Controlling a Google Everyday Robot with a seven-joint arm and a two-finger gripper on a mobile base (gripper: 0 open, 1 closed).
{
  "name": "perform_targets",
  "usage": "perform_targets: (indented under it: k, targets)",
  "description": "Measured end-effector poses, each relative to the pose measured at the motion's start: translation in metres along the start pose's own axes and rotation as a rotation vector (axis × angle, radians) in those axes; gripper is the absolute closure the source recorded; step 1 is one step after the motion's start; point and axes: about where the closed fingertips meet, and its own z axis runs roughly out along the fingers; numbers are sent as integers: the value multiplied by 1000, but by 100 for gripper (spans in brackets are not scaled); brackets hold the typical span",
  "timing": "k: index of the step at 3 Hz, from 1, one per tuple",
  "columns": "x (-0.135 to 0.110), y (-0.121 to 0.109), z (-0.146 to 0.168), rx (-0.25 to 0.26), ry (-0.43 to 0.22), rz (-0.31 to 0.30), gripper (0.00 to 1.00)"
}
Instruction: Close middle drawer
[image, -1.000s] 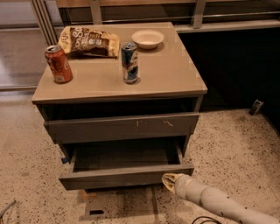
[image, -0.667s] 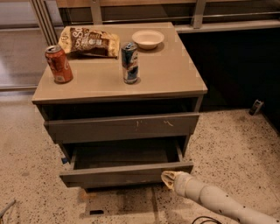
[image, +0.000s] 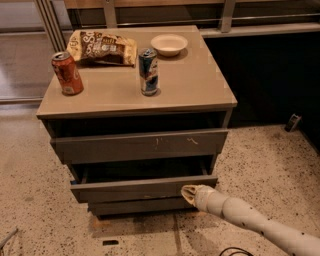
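The middle drawer (image: 135, 188) is a wide, shallow grey-brown drawer with a plain front. It stands a little way out of the cabinet, and a strip of its dark interior shows behind the front. My gripper (image: 188, 194) is at the tip of the white arm that comes in from the lower right. It rests against the right part of the drawer's front. Above is the larger drawer front (image: 140, 145) with pale scratch marks, also slightly out. Below is the short lowest drawer front (image: 135, 206).
On the cabinet top (image: 200, 85) stand a red can (image: 67, 73), a blue can (image: 148, 71), a chip bag (image: 102, 48) and a white bowl (image: 169, 44). Speckled floor surrounds the cabinet. A dark wall is at right, and a cable (image: 235, 251) lies by the arm.
The middle drawer has slid inward; less of its interior shows. My gripper has moved forward with its front.
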Motion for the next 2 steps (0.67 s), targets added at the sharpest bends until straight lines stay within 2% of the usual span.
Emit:
perform_targets:
  k: [2]
  targets:
    - [4,-21,24,-37,21,-13,100]
